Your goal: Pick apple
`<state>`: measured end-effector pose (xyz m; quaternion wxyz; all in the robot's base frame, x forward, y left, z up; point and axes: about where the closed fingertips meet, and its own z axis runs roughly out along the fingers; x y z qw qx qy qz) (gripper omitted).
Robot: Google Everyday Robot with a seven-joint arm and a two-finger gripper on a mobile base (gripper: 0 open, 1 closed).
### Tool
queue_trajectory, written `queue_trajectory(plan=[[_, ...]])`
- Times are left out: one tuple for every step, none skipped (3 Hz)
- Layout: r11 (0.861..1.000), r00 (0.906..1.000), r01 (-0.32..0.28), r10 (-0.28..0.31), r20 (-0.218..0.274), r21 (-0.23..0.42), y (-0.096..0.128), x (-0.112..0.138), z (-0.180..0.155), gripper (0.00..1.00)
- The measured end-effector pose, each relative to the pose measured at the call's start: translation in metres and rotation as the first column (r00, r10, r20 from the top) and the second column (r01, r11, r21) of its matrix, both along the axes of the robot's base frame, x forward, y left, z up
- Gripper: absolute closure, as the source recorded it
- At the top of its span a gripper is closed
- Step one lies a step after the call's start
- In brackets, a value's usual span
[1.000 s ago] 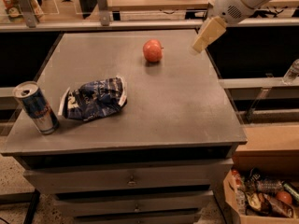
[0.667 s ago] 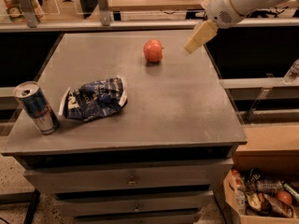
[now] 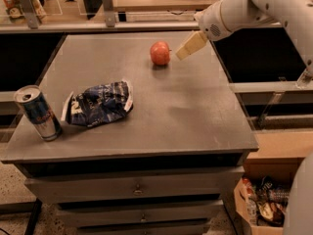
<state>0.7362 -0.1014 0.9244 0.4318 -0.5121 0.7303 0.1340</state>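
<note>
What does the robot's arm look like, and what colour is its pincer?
The arm is smooth and white, made of fat rounded tubes, with a small dotted patch near the wrist. The pincer, hovering just right of the apple, is pale cream and blocky.

Tool (image 3: 183, 50) just right of apple (image 3: 160, 53) over open tabletop (image 3: 195, 111); can (image 3: 38, 112), bag (image 3: 99, 103) well apart.

1. Grey tabletop (image 3: 195, 116), flat, above drawers (image 3: 137, 190).
2. Toward the far edge: apple (image 3: 160, 53), resting directly on it.
3. Left of centre: crumpled blue bag (image 3: 99, 103).
4. Front-left corner: drink can (image 3: 38, 112), upright, near the bag.
5. Over the far right part: gripper (image 3: 188, 47), just right of the apple.
</note>
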Motion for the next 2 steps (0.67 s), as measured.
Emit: queue_trajectory(plan=[[0.999,0.9998,-0.020,0.021,-0.008,0.049,0.023,0.014,-0.018,0.00],[0.997,0.9992,-0.034,0.036,-0.018,0.071,0.043,0.024,-0.037,0.00]])
